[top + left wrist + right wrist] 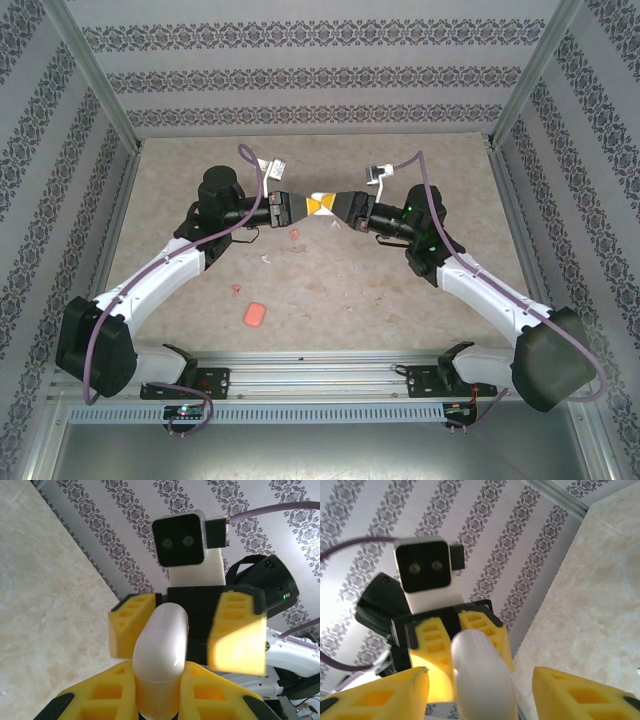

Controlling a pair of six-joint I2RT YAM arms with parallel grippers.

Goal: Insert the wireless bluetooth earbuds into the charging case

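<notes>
The glossy white pebble-shaped plastic charging case (162, 640) hangs above the beige marbled surface (400, 290). The yellow ribbed fingers (100, 695) of the left gripper (160, 685) are clenched on one end of it. Opposite them, the right gripper (482, 692) is released: its yellow fingers stand apart on either flank of the case's other end without pressing it. The case's long axis runs straight from one set of fingers to the other, about level with the surface, and its free rounded end points into the gap of the right fingers. It looks hard, light and slick, so a pinch on the curved shell could squirt it out. The safest hold is probably across the two flatter flanks, well back from the tip. No lid seam is visible, so I cannot tell which side opens. Down on the surface, just beneath the left fingers, lies a tiny salmon-red plastic earbud (295, 233). A tiny white plastic earbud (267, 258) lies a little nearer the arm bases, then a second salmon-red bit (235, 290) and a salmon-red pebble-shaped case (254, 315). The buds are probably almost weightless and likely to skid, so they need a fine fingertip pinch. They are too small to tell which way they point.
</notes>
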